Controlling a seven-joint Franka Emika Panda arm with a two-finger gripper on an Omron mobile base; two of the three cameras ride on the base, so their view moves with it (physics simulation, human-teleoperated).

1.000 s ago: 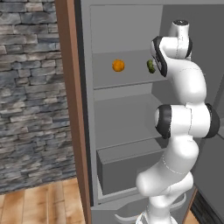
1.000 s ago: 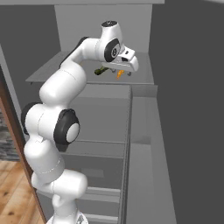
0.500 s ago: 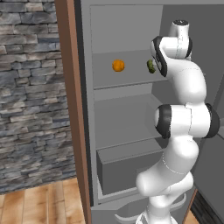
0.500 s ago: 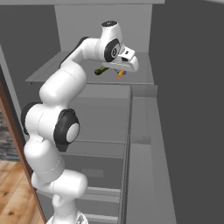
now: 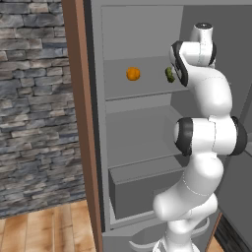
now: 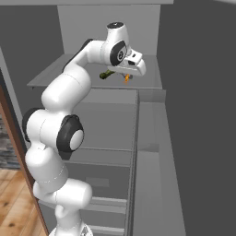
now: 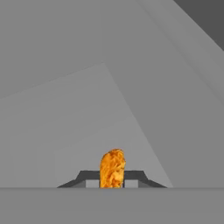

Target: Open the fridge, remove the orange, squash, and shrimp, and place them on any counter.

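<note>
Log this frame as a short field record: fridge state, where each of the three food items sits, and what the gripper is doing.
fridge: tall grey fridge, door open
orange: small round bright orange fruit, on the upper shelf, apart from the arm
squash: small dark green elongated squash, on the same shelf, beside the gripper
shrimp: tiny thin orange curved shrimp, between the fingers
gripper: two-finger gripper, shut on the shrimp at the upper shelf
removed so far: none of the three is out of the fridge

I see a grey fridge [image 5: 142, 123], bright orange [image 5: 133, 74], dark green squash [image 5: 170, 74], mottled orange shrimp [image 7: 112, 169].
</note>
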